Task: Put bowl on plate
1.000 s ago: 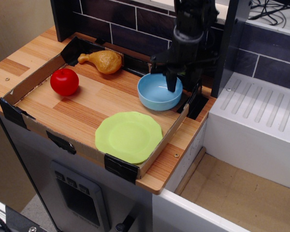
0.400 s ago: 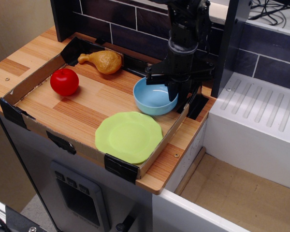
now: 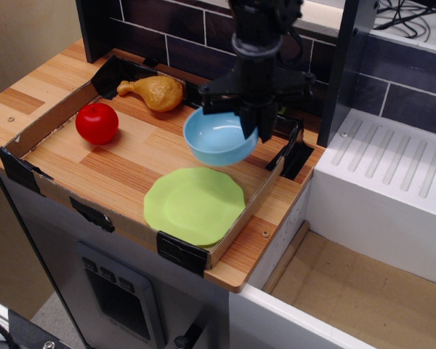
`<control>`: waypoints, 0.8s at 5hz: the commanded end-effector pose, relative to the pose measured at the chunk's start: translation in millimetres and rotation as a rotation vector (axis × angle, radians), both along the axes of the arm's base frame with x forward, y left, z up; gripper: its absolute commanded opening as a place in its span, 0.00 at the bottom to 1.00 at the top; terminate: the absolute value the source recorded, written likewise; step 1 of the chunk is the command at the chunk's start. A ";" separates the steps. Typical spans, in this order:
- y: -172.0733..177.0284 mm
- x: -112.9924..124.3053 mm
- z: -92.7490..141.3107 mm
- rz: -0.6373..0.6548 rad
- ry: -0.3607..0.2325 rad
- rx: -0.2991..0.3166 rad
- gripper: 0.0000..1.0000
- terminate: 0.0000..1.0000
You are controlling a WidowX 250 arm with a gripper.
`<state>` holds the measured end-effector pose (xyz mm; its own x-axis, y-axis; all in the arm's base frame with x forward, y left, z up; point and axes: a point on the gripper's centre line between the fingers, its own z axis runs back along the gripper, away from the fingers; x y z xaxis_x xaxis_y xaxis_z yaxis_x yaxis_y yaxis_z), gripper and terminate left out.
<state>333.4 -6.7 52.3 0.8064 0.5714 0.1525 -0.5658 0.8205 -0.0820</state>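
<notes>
The light blue bowl (image 3: 215,138) hangs tilted in the air, above the tray floor and just beyond the far edge of the plate. My black gripper (image 3: 251,125) comes down from above and is shut on the bowl's right rim. The yellow-green plate (image 3: 194,205) lies flat at the near right corner of the wooden tray, with nothing on it. The bowl does not touch the plate.
A red tomato (image 3: 97,122) sits at the tray's left. A toy chicken drumstick (image 3: 154,91) lies at the far side. The tray (image 3: 73,163) has low cardboard walls. A dark brick wall stands behind, and a white sink unit (image 3: 392,182) is to the right.
The gripper has lifted the bowl off the tray floor and carried it left and toward the plate; the bowl now tilts in the air. The plate, tomato and drumstick have not moved.
</notes>
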 end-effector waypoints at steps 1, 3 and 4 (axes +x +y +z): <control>5.8 -23.7 10.8 -0.040 -0.050 0.026 0.00 0.00; 7.1 -39.4 -12.5 -0.057 -0.023 0.049 0.00 0.00; 9.0 -36.7 -17.9 -0.056 -0.016 0.071 1.00 0.00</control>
